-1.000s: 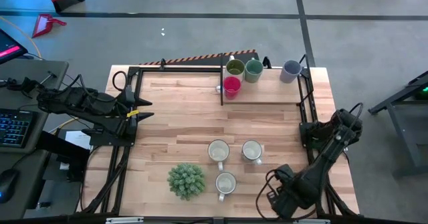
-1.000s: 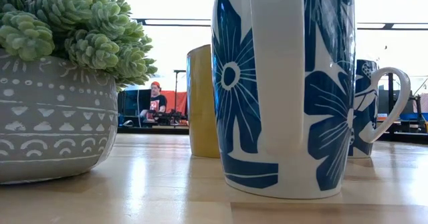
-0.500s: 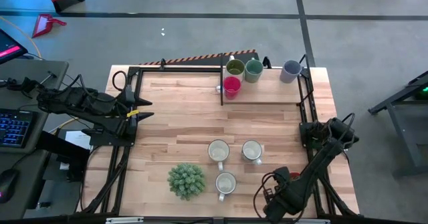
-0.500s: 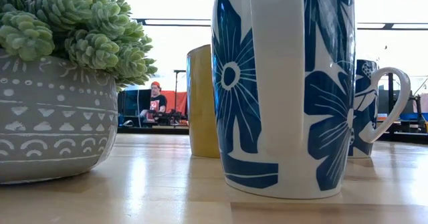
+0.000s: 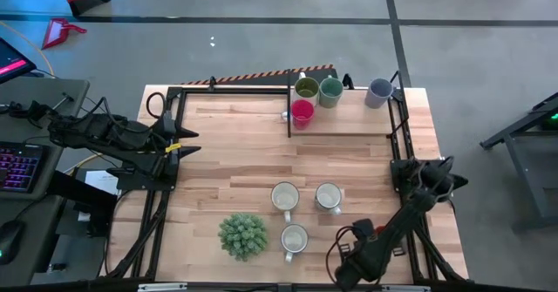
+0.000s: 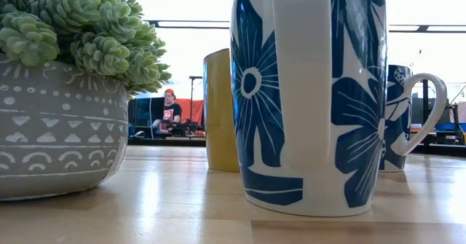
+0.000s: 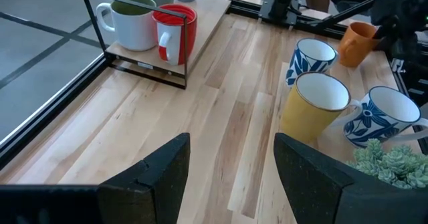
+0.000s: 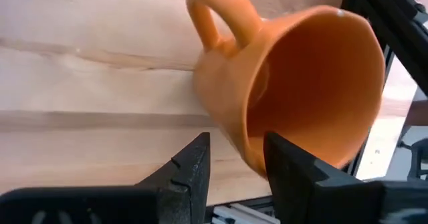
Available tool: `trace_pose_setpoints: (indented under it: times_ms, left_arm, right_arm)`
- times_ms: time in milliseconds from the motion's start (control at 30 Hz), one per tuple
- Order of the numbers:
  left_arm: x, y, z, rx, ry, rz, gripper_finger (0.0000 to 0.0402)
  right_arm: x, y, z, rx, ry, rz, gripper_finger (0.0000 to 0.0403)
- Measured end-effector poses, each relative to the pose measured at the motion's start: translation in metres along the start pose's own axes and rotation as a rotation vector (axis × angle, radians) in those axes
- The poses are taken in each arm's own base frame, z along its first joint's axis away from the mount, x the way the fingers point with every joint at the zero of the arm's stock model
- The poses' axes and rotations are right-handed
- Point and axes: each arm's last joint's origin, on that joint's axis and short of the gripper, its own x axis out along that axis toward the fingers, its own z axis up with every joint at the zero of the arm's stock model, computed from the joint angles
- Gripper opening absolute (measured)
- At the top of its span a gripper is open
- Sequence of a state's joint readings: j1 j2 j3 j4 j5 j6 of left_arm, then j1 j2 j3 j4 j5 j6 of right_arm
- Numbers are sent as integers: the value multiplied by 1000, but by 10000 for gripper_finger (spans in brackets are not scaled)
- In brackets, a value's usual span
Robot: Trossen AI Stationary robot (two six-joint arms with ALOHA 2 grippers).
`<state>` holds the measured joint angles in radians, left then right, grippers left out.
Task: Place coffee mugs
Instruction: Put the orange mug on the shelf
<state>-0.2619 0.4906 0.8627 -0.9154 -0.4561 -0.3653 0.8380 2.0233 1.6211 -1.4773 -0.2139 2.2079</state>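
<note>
Orange mug (image 8: 294,83) plain; two white mugs (image 7: 314,55) with blue flowers beside a yellow mug (image 7: 314,110); red mug (image 7: 175,31); grey pot (image 6: 58,127) with white triangles.

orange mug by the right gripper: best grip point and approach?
Grip the orange mug by its rim wall, one finger inside the open mouth and one outside, opposite the handle. In the right wrist view the mouth faces the right gripper, so come straight on; the handle loop points away.
</note>
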Motion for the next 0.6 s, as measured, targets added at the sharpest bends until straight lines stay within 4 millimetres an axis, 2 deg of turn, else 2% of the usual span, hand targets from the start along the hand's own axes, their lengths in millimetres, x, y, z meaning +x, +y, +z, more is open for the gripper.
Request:
trace_pose_setpoints:
  times_ms: [267,600]
  left_arm:
    - [0,0,0,0,0,0,205]
    - [0,0,0,0,0,0,205]
  right_arm:
    - [7,14,7,18,-8,-22,114]
    - [6,22,10,7,-34,59,114]
